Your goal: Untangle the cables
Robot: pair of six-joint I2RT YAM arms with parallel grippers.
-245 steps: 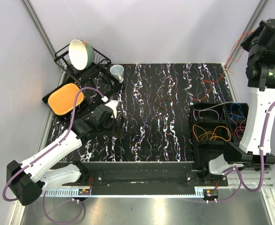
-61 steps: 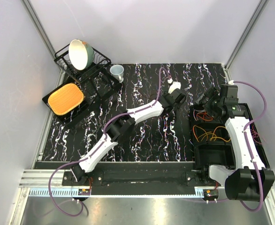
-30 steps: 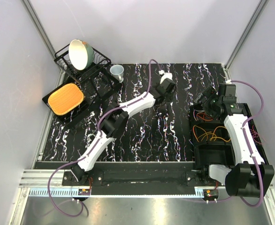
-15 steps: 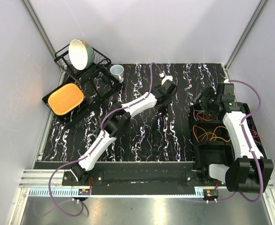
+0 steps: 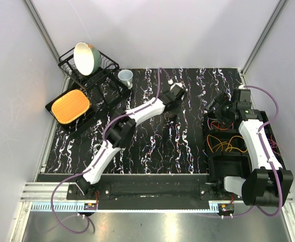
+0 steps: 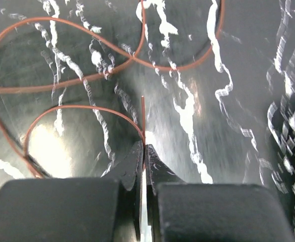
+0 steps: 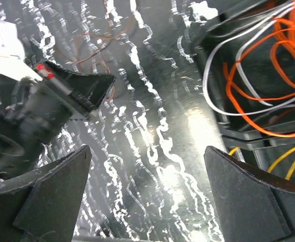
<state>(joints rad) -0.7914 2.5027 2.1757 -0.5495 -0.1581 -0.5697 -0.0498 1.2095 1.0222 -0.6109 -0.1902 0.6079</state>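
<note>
We are holding the left arm (image 5: pixel 142 108) stretched to the tabletop's (image 5: pixel 157 151) far middle, left gripper (image 6: pixel 143 151) pinching a red cable (image 6: pixel 82 107) there; right gripper (image 7: pixel 147 148) is hovering wide open, empty, by the bin's (image 5: pixel 208 146) far-left corner.

Thin reddish cables (image 6: pixel 82 107), loosely looped

Plain pale grey-lilac wall panels (image 5: pixel 162 30) at 9, 12 and 3 o'clock. Slanted aluminium corner posts (image 5: pixel 43 36) at 11 and 1. Glossy black tabletop with white marble streaks (image 5: pixel 152 146) at centre, with patches of glare. Brushed grey metal sheet (image 5: pixel 152 227) at 6 o'clock.
</note>
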